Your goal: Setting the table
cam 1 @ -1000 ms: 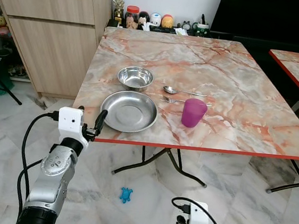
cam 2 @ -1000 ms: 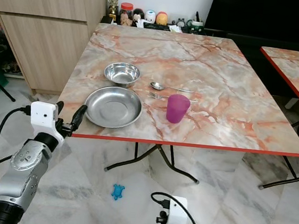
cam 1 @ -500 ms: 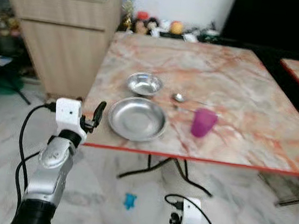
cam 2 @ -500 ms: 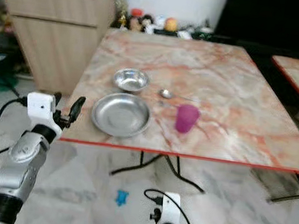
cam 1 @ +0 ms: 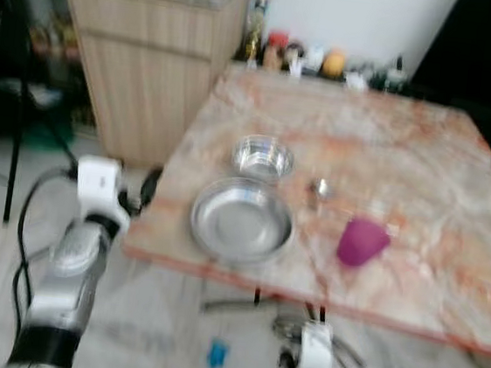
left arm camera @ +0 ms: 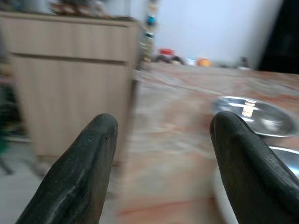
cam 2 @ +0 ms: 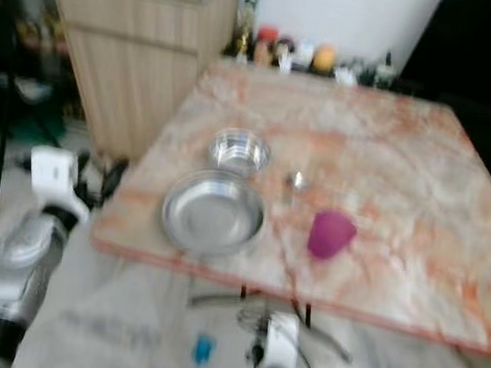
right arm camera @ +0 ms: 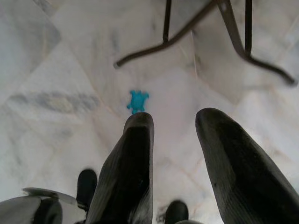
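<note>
Pale wood fronts the cabinet (cam 1: 156, 69) you see at far left, beside the marble-patterned worktop (cam 1: 423, 167); both head views are blurred. Your left claw (left arm camera: 161, 158) is raised just off the worktop's left edge, its two black fingers (left arm camera: 81, 172) spread apart and gripping nothing. Past them, on the worktop, lies the wide steel plate (cam 1: 242, 220) near the front edge, and the small steel bowl (cam 1: 263, 157) sits just behind it, close but whether touching you cannot tell. To the right of the bowl a spoon (cam 1: 319, 189) shows only as a smear. Further right the purple cup (cam 1: 362, 241) stands apart from the plate. Your right claw (right arm camera: 175, 154) hangs low under the worktop's front edge, fingers parted and empty, pointing down at the marble floor (right arm camera: 56, 65), where a small blue toy (right arm camera: 138, 101) lies near the worktop's dark metal legs (right arm camera: 205, 23).
</note>
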Controlling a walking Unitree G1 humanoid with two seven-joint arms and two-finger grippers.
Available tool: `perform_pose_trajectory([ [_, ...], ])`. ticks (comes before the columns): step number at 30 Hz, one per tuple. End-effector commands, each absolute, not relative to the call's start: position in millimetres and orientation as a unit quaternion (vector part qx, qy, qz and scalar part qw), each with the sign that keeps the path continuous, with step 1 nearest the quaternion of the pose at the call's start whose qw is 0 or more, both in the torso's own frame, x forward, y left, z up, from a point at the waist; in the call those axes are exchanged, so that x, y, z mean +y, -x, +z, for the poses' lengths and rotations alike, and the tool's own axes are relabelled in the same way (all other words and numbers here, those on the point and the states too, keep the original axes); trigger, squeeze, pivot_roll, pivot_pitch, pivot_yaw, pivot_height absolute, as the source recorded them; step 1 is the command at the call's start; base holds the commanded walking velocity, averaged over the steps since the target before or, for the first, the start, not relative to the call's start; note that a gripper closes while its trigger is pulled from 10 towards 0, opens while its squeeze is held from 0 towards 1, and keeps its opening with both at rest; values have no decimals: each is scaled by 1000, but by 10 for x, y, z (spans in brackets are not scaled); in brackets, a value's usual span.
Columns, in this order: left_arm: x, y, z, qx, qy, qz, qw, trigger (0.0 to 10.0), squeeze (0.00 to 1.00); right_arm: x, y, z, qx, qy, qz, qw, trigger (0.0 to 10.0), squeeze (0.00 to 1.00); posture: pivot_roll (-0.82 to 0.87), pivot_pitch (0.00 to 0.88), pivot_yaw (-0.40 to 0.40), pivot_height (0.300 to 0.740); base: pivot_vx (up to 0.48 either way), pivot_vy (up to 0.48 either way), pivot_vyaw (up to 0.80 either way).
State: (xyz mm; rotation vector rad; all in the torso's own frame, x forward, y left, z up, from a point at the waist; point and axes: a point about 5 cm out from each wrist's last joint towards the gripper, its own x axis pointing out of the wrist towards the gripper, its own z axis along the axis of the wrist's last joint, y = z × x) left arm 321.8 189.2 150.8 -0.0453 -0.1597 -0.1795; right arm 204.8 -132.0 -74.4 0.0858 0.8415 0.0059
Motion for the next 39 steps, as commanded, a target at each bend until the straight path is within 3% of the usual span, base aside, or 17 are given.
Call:
perform_pose_trajectory([
  [1, 1785, -3221, 1458, -49, 52, -132, 989, 10000, 0, -1448, -1837, -852, 432, -36, -12, 901, 10000, 0, 161, 0, -49, 740, 0, 0, 0],
  [7, 1695, -3288, 1504, -29, 120, -145, 982, 10000, 0, -1542, -1671, -923, 448, -35, -19, 893, 10000, 0, 161, 0, -48, 740, 0, 0, 0],
  [13, 1737, -3458, 1369, 37, 140, -105, 984, 10000, 0, -1663, -1589, -950, 456, -34, -27, 889, 10000, 0, 155, 0, -43, 740, 0, 0, 0],
  [14, 1737, -3474, 1367, 41, 148, -106, 982, 10000, 467, -1671, -1585, -951, 456, -34, -28, 889, 10000, 0, 153, 0, -45, 740, 0, 0, 0],
  [15, 1730, -3493, 1352, 51, 161, -109, 980, 10000, 1000, -1677, -1581, -952, 456, -34, -29, 889, 10000, 0, 153, 0, -45, 740, 0, 0, 0],
  [21, 1632, -3588, 1367, 85, 163, -158, 970, 10000, 1000, -1645, -1586, -953, 457, -36, -30, 888, 10000, 0, 150, 0, -43, 740, 0, 0, 0],
  [22, 1621, -3632, 1375, 91, 164, -156, 970, 10000, 0, -1636, -1589, -952, 457, -36, -29, 888, 10000, 0, 148, 0, -44, 740, 0, 0, 0],
  [32, 1548, -3774, 1380, 88, 105, -113, 984, 10000, 0, -1496, -1618, -948, 457, -38, -24, 888, 10000, 0, 135, 0, -40, 740, 0, 0, 0],
  [39, 1764, -3733, 1483, -18, 63, -55, 996, 10000, 0, -1477, -1641, -933, 446, -39, -28, 894, 10000, 0, 120, 0, -32, 740, 0, 0, 0],
])
